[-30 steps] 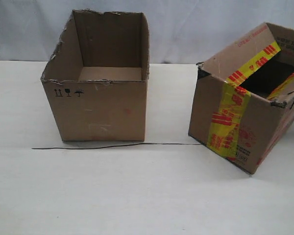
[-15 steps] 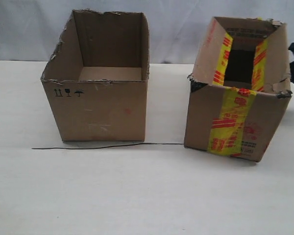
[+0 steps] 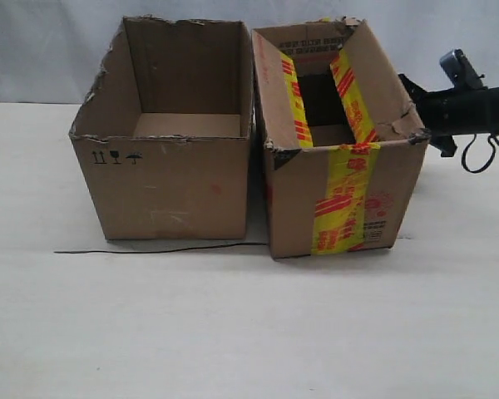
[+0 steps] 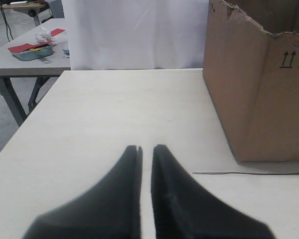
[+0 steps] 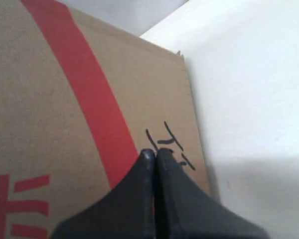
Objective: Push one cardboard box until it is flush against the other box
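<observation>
The plain brown box (image 3: 162, 183), with a ragged rim and small black symbols, stands left of centre. The yellow-and-red-taped cardboard box (image 3: 341, 195) stands right beside it. Their top rims meet, and a narrow shadowed slit shows low at the front. My right gripper (image 3: 416, 104) reaches in from the right against the taped box's right wall. In the right wrist view, my right gripper (image 5: 154, 153) is shut with its tips pressed on the printed cardboard (image 5: 55, 114). My left gripper (image 4: 146, 148) hovers over bare table with its fingers nearly together and nothing between them. The plain box (image 4: 259, 89) is off to its side.
A thin black wire (image 3: 150, 249) lies on the white table along the front of both boxes, also visible as the wire (image 4: 249, 173) in the left wrist view. A second table with a teal tray (image 4: 32, 50) stands beyond the table edge. A white curtain hangs behind.
The taped box has slid left from the right edge of the view and turned square, closing up to the plain box. The right arm has come into view behind it. The plain box stayed put.
</observation>
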